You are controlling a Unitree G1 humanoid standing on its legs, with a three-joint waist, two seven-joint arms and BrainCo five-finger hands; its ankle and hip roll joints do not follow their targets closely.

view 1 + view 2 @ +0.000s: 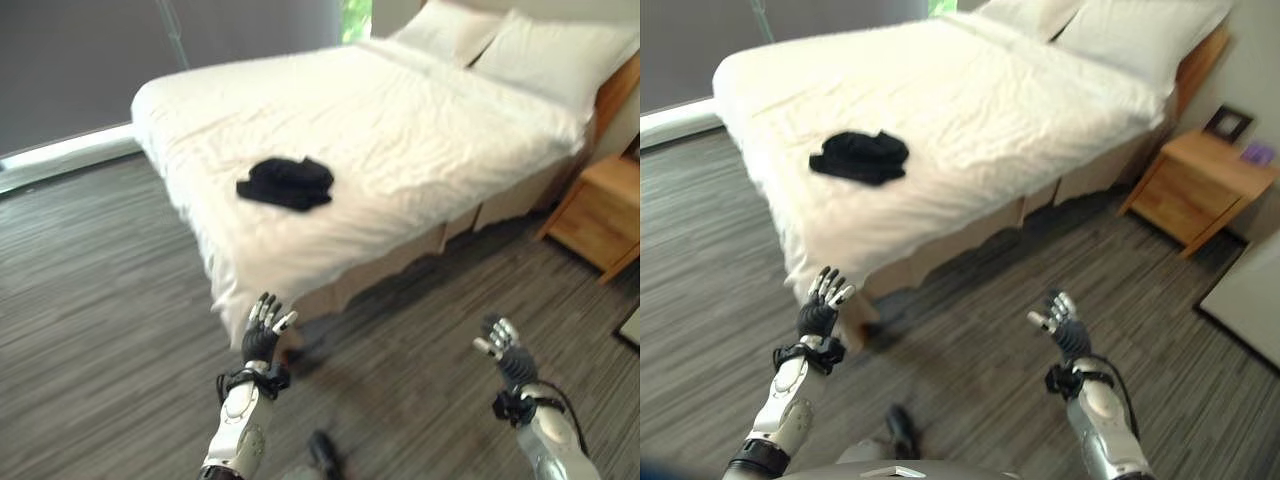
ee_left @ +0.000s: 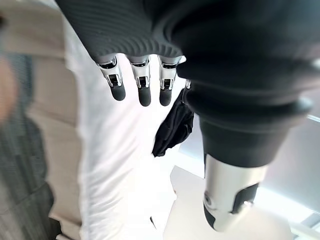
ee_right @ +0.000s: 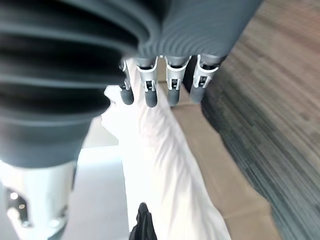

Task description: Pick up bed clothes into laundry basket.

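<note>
A crumpled black garment (image 1: 287, 183) lies on the white bed (image 1: 420, 130), near its foot end. The same garment (image 1: 860, 156) shows in the right eye view, and in the left wrist view (image 2: 173, 127) past the fingers. My left hand (image 1: 262, 335) is raised over the floor just short of the bed's near corner, fingers straight and holding nothing. My right hand (image 1: 503, 346) hangs over the floor further right, also open and empty. Both hands are well short of the garment.
Two white pillows (image 1: 520, 45) lie at the head of the bed. A wooden nightstand (image 1: 1200, 185) stands to the right of the bed, with a small frame (image 1: 1228, 122) on it. Grey striped carpet (image 1: 90, 330) surrounds the bed.
</note>
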